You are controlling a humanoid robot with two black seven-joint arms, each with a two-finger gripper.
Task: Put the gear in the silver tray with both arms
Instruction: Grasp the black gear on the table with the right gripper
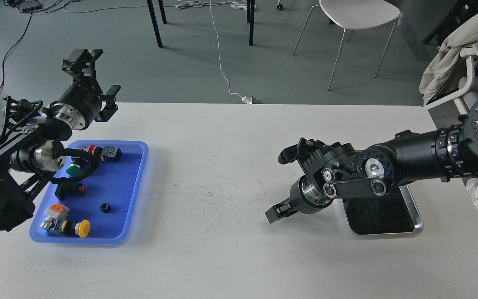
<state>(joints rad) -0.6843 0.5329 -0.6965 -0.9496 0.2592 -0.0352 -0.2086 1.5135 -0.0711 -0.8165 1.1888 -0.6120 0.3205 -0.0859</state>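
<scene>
Resting on the right part of the white desk (230, 166), the silver tray (417, 226) shows its raised shiny rim and dark reflective bottom; its upper part is hidden behind the right arm (413, 160). That arm reaches in from the right edge and bends across the tray, and its right gripper (280, 185) hangs over bare desk just left of the tray. Its fingers (275, 212) stand wide apart, one high and one low, with nothing between them.

At the left, a blue plastic tray (139, 182) lies on the desk, well apart from the silver one. Inside it sit several small parts: a green push button (73, 169), a red-capped switch (91, 148) beside a grey-and-black block (111, 153), a black part with a red end (71, 189), an orange-and-white connector (56, 210), a yellow push button (82, 228), and a small black gear (105, 207) lying alone near the tray's middle.

The left arm (27, 141) comes in from the left edge, partly covering the blue tray's left side. Its left gripper (98, 79) is raised above the desk's far left corner, its fingers (110, 93) spread wide and holding nothing.

Beyond the desk are grey floor, cables, and a white chair (357, 14).
</scene>
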